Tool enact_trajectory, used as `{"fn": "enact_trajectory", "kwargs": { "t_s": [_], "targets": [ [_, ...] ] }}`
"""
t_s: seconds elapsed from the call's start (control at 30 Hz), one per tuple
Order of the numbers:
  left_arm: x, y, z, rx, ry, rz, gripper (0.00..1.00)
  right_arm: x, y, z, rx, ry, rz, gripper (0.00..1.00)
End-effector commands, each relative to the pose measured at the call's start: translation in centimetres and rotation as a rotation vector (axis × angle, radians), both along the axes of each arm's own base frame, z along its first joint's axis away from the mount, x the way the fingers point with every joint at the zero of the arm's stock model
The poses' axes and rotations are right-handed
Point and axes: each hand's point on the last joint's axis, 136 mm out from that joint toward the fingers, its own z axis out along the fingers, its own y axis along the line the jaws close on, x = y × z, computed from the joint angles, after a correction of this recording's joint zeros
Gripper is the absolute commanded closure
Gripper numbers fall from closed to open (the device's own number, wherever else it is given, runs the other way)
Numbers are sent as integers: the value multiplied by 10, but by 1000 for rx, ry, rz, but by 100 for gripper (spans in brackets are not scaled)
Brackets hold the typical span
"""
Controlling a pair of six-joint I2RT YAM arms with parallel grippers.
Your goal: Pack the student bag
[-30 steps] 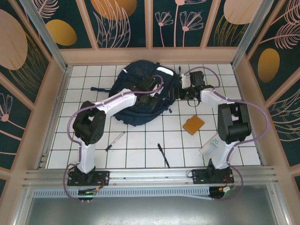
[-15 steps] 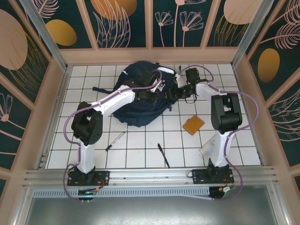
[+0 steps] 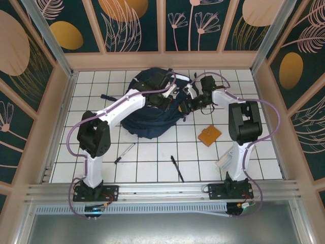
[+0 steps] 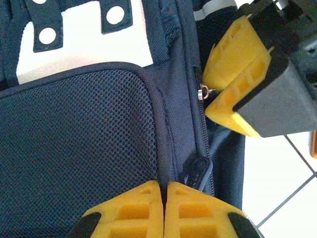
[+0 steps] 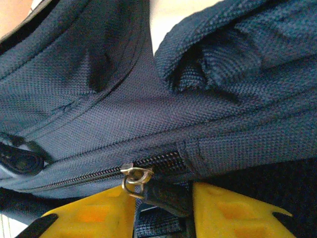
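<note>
Left wrist view puts the left gripper [image 4: 163, 203] closed, its yellow fingers pressed together at the seam beside the mesh pocket [image 4: 79, 144] of the student bag [image 4: 178, 74]; whether fabric is pinched between them I cannot tell. Just beyond, the right gripper [image 4: 207, 94] straddles the zip pull [image 5: 163, 194], jaws a little apart, and I cannot tell whether they grip it yet. The bag lies at the far middle of the desk [image 3: 152, 152], under both arms. The step in hand looks like opening the zip. The next move calls for a firm pinch on the pull and a draw along the zip track while the left gripper steadies the cloth. The bag's interior is hidden. Nearer on the desk lie a pen [image 3: 125, 152], a dark pen [image 3: 177, 168] and an orange flat item [image 3: 209, 135], too small to identify surely
</note>
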Motion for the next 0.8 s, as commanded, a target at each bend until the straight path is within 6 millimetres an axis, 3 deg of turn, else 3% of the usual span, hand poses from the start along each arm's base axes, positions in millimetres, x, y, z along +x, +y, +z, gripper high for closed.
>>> {"fn": "enact_trajectory", "kwargs": {
  "t_s": [0.0, 0.3, 0.47, 0.77],
  "targets": [
    [14, -12, 43, -86, -102, -30, 100, -12, 9, 5, 37, 14, 54, 72],
    [18, -7, 36, -70, -90, 5, 100, -3, 2, 28, -13, -96, 6, 100],
    [29, 3, 30, -83, -61, 76, 100, -11, 0, 35, -66, -77, -4, 100],
    [42, 0, 33, -166, -35, 149, 100, -61, 19, 27, -72, 104, 86, 100]
  ]
}}
